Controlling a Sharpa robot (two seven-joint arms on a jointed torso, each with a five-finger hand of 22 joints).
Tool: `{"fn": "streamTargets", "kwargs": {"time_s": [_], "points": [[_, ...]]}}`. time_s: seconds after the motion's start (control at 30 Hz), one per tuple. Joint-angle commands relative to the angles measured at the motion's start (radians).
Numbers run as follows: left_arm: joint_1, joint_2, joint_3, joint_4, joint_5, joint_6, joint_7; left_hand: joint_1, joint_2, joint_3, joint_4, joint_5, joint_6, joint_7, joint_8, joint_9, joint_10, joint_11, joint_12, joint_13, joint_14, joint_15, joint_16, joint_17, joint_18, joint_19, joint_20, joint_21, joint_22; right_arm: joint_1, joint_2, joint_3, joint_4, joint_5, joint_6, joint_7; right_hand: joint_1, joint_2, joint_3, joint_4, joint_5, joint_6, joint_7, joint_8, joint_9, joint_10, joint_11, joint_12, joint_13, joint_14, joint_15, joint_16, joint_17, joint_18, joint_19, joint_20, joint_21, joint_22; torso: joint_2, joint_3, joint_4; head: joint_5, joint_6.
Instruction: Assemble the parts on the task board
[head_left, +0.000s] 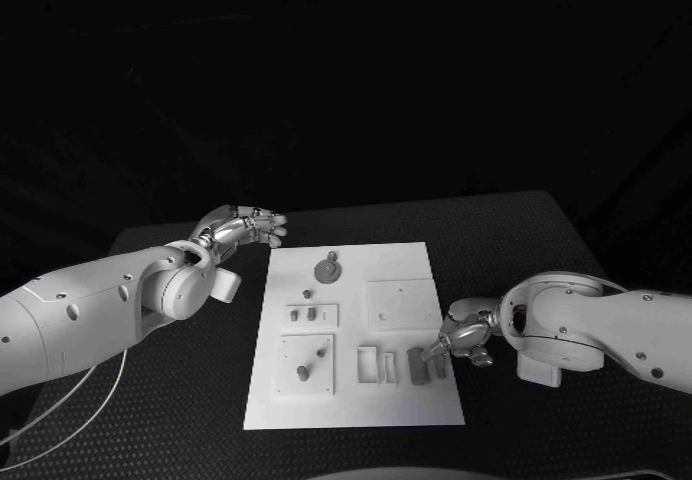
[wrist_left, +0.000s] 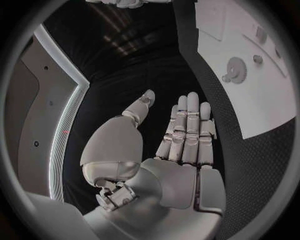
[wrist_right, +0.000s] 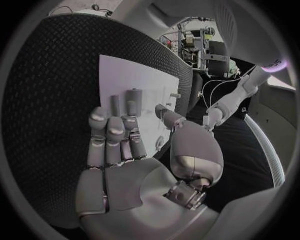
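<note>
Your task board (head_left: 404, 270), a flat white rectangular plate, lies in the middle of the table (head_left: 519, 230), whose black surface has a fine woven, dotted texture. On the board you have a round toothed gear (head_left: 329, 270) near the far end, smooth and grey, with a small knob just beside it. Nearer the middle sits a raised square plate (head_left: 401, 304) with one small hole, and to its left a smaller plate carrying two short pegs (head_left: 304, 314). At the near end you see another square plate with two pegs (head_left: 304, 373), and beside it a row of two pale open boxes and two darker blocks. Your right hand (head_left: 464, 338), silver and jointed, is at the board's right edge, fingers straight and close together, touching the darker blocks, gripping nothing that you can see. Your left hand (head_left: 245, 228) hovers off the board's far left corner, fingers extended side by side, thumb apart, holding nothing.
</note>
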Motion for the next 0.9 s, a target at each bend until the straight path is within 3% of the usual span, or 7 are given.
{"fn": "streamTargets", "kwargs": {"time_s": [0.03, 0.23, 0.43, 0.67, 0.9], "points": [[0.000, 0.003, 0.000, 0.004, 0.007, 0.005, 0.014, -0.008, -0.001, -0.006, 0.003, 0.002, 0.005, -0.002, 0.003, -0.002, -0.001, 0.003, -0.005, -0.001, 0.000, 0.005, -0.006, 0.002, 0.003, 0.002, 0.003, -0.006, 0.002, 0.000, 0.013, -0.003, 0.003, -0.088, -0.043, -0.026, -0.013, -0.005, 0.010, -0.001, -0.005, -0.021, 0.016, -0.005, 0.000, 0.013, -0.002, -0.004, 0.002, 0.005, 0.002, -0.008, 0.002, 0.048, -0.003, -0.003, 0.005, -0.002, 0.000, -0.0007, 0.0017, -0.001, -0.002], [0.000, 0.003, 0.000, 0.008, 0.005, 0.007, 0.013, -0.010, -0.001, -0.007, 0.004, 0.002, 0.004, -0.002, 0.002, -0.002, -0.001, 0.003, -0.006, -0.001, 0.000, 0.005, -0.007, 0.002, 0.003, 0.002, 0.003, -0.007, 0.002, -0.001, 0.038, -0.022, -0.014, -0.120, -0.064, -0.028, -0.018, -0.018, 0.022, 0.000, -0.005, -0.033, 0.021, -0.013, -0.002, 0.013, 0.002, -0.007, 0.006, 0.007, 0.006, -0.012, 0.007, 0.048, -0.003, -0.003, 0.007, -0.005, 0.002, -0.0017, 0.0024, -0.001, -0.006], [0.000, 0.003, 0.000, 0.007, 0.007, 0.010, 0.011, -0.011, 0.000, -0.007, 0.004, 0.002, 0.004, -0.002, 0.002, -0.002, -0.002, 0.004, -0.007, -0.001, 0.000, 0.005, -0.008, 0.003, 0.003, 0.002, 0.003, -0.007, 0.003, -0.009, 0.060, -0.023, -0.032, -0.120, -0.050, -0.027, -0.017, -0.019, 0.027, -0.001, -0.005, -0.035, 0.022, -0.014, -0.002, 0.012, 0.003, -0.007, 0.007, 0.007, 0.007, -0.013, 0.009, 0.048, -0.003, -0.003, 0.007, -0.005, 0.002, -0.0003, 0.0030, 0.004, -0.009], [0.000, -0.001, -0.002, 0.009, 0.007, 0.012, 0.008, -0.012, 0.000, -0.007, 0.004, 0.002, 0.004, -0.002, 0.002, -0.003, -0.003, 0.004, -0.008, -0.002, 0.000, 0.005, -0.009, 0.004, 0.003, 0.002, 0.003, -0.008, 0.003, -0.020, 0.075, -0.026, -0.050, -0.126, -0.033, -0.036, -0.016, -0.016, 0.030, -0.003, -0.005, -0.036, 0.023, -0.015, -0.002, 0.011, 0.005, -0.008, 0.008, 0.007, 0.008, -0.014, 0.011, 0.048, -0.004, -0.003, 0.008, -0.006, 0.002, -0.0015, 0.0019, 0.010, -0.015], [0.000, -0.005, -0.002, 0.011, 0.007, 0.013, 0.008, -0.013, 0.000, -0.007, 0.005, 0.002, 0.004, -0.002, 0.001, -0.003, -0.004, 0.005, -0.008, -0.002, 0.000, 0.005, -0.010, 0.004, 0.003, 0.002, 0.003, -0.009, 0.003, -0.042, 0.105, -0.026, -0.060, -0.079, -0.042, -0.032, -0.018, -0.014, 0.030, -0.004, -0.006, -0.036, 0.023, -0.016, -0.002, 0.011, 0.005, -0.009, 0.009, 0.007, 0.009, -0.015, 0.012, 0.048, -0.004, -0.003, 0.009, -0.006, 0.002, -0.0011, 0.0005, 0.016, -0.018]]}}
